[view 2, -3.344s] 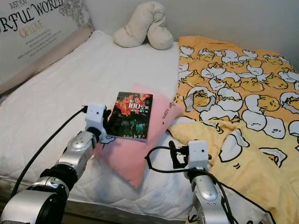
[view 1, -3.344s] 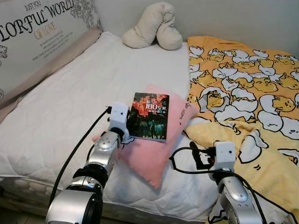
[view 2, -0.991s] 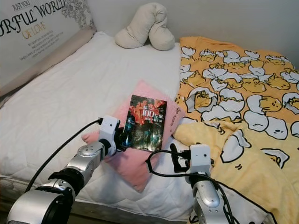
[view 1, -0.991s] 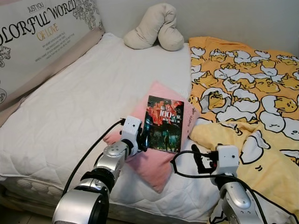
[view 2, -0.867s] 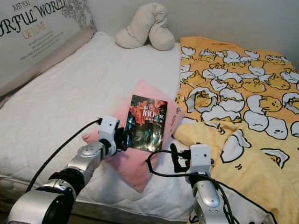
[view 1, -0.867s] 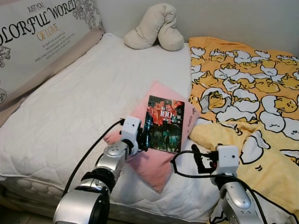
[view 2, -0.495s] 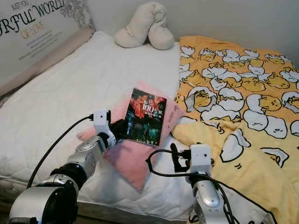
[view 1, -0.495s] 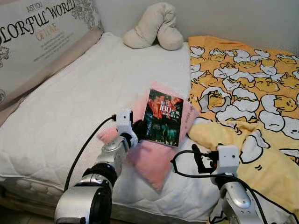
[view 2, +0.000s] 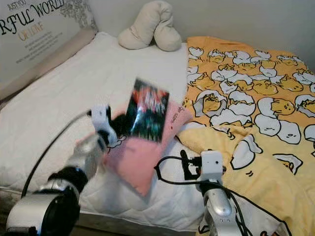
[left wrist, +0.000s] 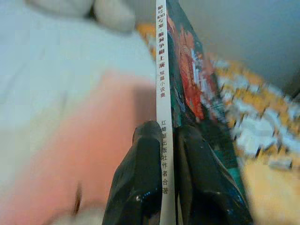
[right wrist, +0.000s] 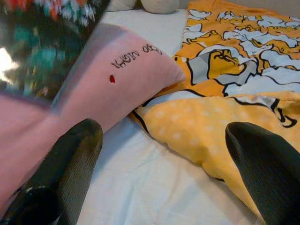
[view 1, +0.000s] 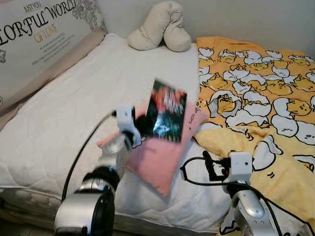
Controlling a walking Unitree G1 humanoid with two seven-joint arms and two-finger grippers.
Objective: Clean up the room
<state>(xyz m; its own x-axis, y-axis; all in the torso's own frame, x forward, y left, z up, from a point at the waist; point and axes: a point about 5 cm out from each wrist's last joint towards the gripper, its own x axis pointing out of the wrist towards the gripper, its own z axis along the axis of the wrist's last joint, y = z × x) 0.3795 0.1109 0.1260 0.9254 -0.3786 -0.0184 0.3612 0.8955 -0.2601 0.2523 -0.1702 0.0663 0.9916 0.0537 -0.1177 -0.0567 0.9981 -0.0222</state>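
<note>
A paperback book (view 1: 166,110) with a dark red and green cover is lifted and tilted above the pink pillow (view 1: 158,156) on the bed. My left gripper (view 1: 141,127) is shut on the book's left edge; in the left wrist view both black fingers (left wrist: 140,183) pinch the white spine (left wrist: 162,84). My right gripper (view 1: 209,168) is open, low near the bed's front edge, beside the pillow and the yellow blanket. Its two fingers (right wrist: 70,164) stand wide apart with nothing between them.
A white quilted mattress (view 1: 74,103) spreads to the left, with a lettered headboard cushion (view 1: 34,39) along its left side. A beige U-shaped pillow (view 1: 160,27) lies at the far end. A yellow patterned blanket (view 1: 261,98) covers the right half.
My left gripper has raised the book off the pink pillow and tipped it more upright. The right gripper has stayed put. The view has shifted slightly.
</note>
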